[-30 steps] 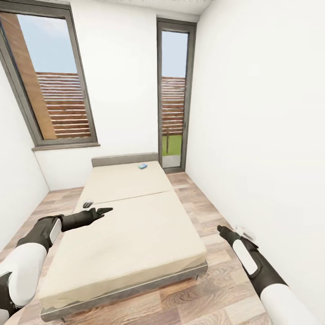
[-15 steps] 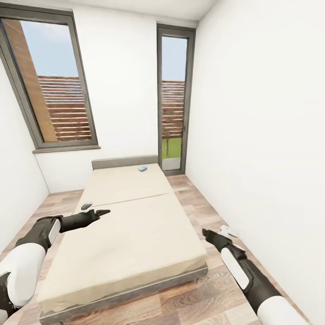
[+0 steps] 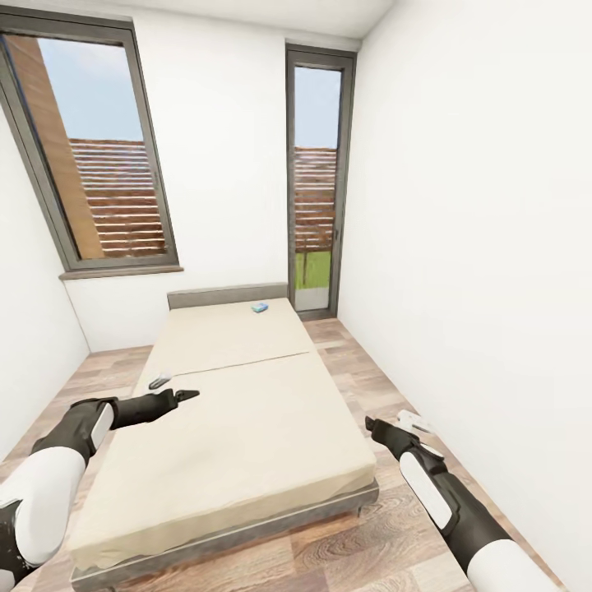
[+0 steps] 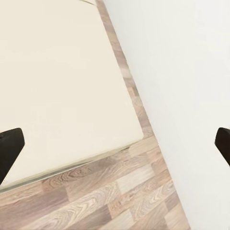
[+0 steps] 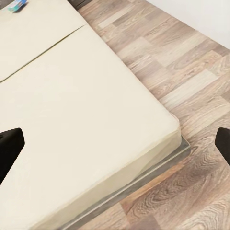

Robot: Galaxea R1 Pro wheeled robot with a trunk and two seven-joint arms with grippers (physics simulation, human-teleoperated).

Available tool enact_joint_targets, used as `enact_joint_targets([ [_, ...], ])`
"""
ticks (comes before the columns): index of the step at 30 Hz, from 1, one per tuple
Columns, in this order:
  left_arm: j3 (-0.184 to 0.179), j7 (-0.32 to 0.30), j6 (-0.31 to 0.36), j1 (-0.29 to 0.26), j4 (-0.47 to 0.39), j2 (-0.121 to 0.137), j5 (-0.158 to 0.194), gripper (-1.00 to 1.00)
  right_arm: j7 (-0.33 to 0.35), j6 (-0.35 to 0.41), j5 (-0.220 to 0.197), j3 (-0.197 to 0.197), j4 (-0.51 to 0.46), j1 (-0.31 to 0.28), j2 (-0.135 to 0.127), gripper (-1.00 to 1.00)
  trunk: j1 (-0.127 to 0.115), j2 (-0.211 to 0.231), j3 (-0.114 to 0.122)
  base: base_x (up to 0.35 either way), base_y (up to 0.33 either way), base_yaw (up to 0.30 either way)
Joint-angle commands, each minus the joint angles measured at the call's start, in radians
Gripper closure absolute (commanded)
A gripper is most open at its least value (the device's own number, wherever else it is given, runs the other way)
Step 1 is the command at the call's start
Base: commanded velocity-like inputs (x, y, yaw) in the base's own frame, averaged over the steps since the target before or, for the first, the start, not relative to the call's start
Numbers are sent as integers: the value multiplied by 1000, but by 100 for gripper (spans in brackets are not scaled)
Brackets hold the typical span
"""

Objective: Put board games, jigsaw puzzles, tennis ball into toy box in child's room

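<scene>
The bed [image 3: 247, 427] with its beige mattress stands in the middle of the child's room, its headboard against the far wall. A bright blue board game [image 3: 260, 307] lies near the headboard and appears again in the right wrist view [image 5: 17, 5]. The small whitish thing at the mattress's left edge is part of my left gripper. My left gripper [image 3: 187, 395] hovers open over the mattress. My right gripper [image 3: 374, 426] is open, above the floor beside the bed's right front corner.
Wood plank floor [image 3: 370, 378] runs in a strip between the bed and the white right wall [image 3: 477, 247]. Tall dark-framed windows [image 3: 99, 164] fill the far wall. A wider strip of floor lies along the bed's left side.
The view tilted slightly a second ago. My right gripper came in leftward toward the bed corner. My left gripper sank a little.
</scene>
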Motion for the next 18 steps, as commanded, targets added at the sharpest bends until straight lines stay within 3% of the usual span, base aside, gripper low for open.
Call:
enact_joint_targets([
  [1,5,-4,5,-1,-1,0,-10,-100,-9,1,-7,4,-3,-1,-1,-100,1,-1,-1,0,0,0],
  [18,3,-11,-20,1,-4,0,-8,-100,-7,4,-10,-3,0,0,-1,-100,1,-1,-1,0,0,0],
])
